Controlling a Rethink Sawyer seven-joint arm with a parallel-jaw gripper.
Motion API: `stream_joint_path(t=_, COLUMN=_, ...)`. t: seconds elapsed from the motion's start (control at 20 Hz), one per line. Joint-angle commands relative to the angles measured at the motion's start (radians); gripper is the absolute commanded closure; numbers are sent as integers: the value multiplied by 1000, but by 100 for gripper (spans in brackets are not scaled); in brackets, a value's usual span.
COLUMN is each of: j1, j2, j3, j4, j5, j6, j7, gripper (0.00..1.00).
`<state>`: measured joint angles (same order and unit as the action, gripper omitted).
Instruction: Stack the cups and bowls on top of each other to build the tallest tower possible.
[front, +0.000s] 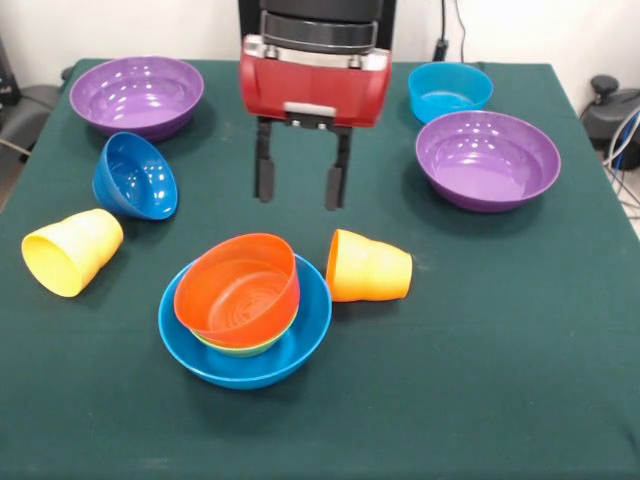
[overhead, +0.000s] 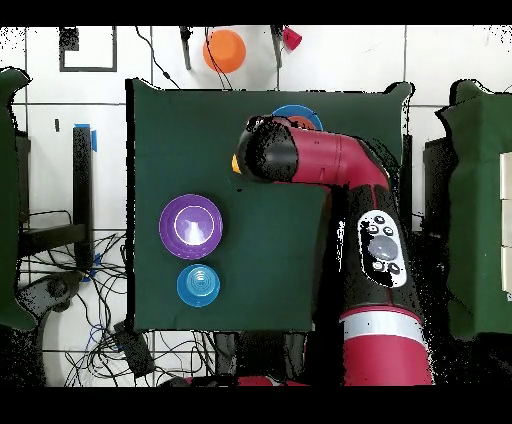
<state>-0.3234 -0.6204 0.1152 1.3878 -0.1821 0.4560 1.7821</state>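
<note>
Orange bowl (front: 238, 288) and gripper (front: 299, 183) show no readable writing

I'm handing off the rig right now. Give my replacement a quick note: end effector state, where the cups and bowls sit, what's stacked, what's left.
End effector: open, empty, hovering above the table behind the stack.
Stacked: orange bowl nested over a green bowl inside the large blue bowl.
Loose: orange cup and yellow cup on their sides; dark blue bowl tipped; two purple bowls and cyan bowl upright.
Left: everything loose.
</note>
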Motion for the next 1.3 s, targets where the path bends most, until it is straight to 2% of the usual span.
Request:
stream_joint_path(t=0.05, j1=-14, j2=15, j3=91, j4=119, j5=-54, j6=124, j7=-97, gripper=0)
stream_joint_path(t=0.2, j1=17, j2=11, j3=57, j4=115, j5=-62, j6=136, j7=-60, gripper=0)
stream_joint_path(t=0.3, j1=70, j2=9, j3=0, j4=94, j5=-86, j6=144, j7=-18, gripper=0)
stream_joint_path(t=0.4, j1=89, j2=6, j3=-20, j4=90, j5=-90, j6=147, j7=-3, gripper=0)
stream_joint_path(t=0.55, j1=129, j2=-17, j3=-54, j4=119, j5=-49, j6=193, j7=61, gripper=0)
stream_joint_path(t=0.65, j1=151, j2=-30, j3=-70, j4=127, j5=-54, j6=202, j7=53, gripper=0)
stream_joint_path(t=0.9, j1=158, j2=-50, j3=-83, j4=152, j5=-39, j6=208, j7=42, gripper=0)
stream_joint_path(t=1.1, j1=185, j2=-43, j3=-94, j4=161, j5=-26, j6=185, j7=80, gripper=0)
stream_joint_path(t=1.3, j1=194, j2=-37, j3=-72, j4=180, j5=-2, j6=166, j7=88, gripper=0)
